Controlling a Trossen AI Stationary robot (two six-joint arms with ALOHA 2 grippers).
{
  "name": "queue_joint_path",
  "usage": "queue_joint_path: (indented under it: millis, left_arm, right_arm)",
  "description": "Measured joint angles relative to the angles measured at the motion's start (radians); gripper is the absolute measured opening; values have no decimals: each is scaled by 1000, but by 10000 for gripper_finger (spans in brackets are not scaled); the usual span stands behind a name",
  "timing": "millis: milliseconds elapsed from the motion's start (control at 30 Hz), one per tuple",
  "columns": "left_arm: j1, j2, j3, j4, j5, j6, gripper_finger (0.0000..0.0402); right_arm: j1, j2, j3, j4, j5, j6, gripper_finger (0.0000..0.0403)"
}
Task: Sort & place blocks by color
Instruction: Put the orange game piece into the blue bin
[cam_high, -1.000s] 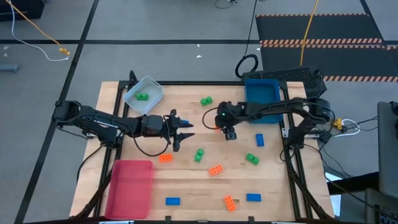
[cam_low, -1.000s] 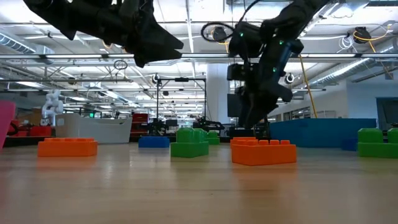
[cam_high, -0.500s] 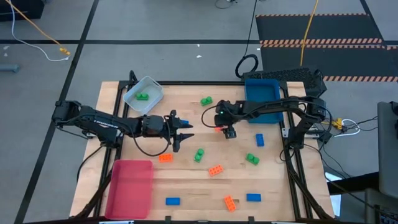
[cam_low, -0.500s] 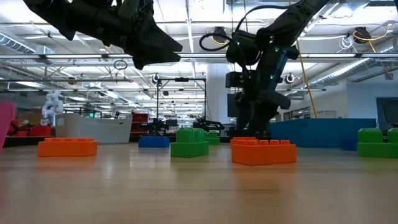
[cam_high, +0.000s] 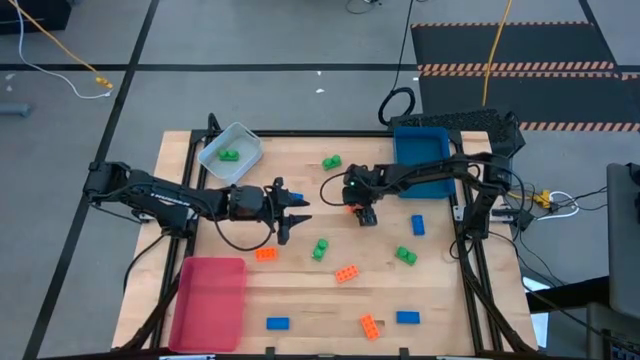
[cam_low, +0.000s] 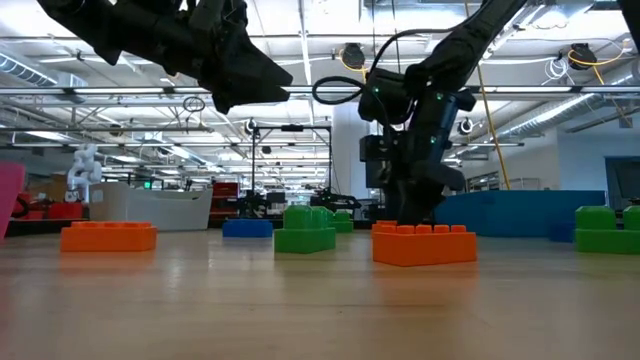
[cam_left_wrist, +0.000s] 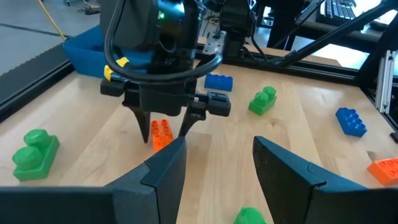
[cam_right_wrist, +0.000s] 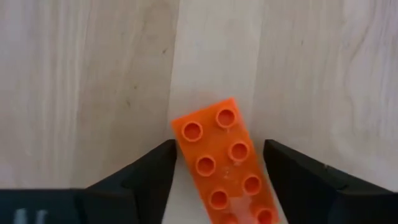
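Right gripper (cam_high: 364, 214) lowered toward the table compared with a second ago, creeping over the orange block (cam_high: 350, 207) near table centre. In the low view its wrist body moved down, and now stands just behind the foreground orange block (cam_low: 424, 243). Right arm's elbow and cable loop also drifted left in both views. In the right wrist view the fingers (cam_right_wrist: 142, 179) straddle the orange block (cam_right_wrist: 224, 160) with gaps on either side, not pinching it.
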Motion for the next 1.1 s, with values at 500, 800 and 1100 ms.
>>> queue_joint_path:
  millis: [500, 800, 1100]
  left_arm:
    - [-19, 0, 0, -21, -1, -26, 186]
    - [-19, 0, 0, -12, -28, -29, 186]
    - [-19, 0, 0, 12, -29, -34, 186]
  right_arm:
    - [16, -128, -6, -96, 187, 54, 131]
    - [-125, -414, -4, -262, 217, 170, 131]
    - [-350, -533, -4, -495, 218, 300, 131]
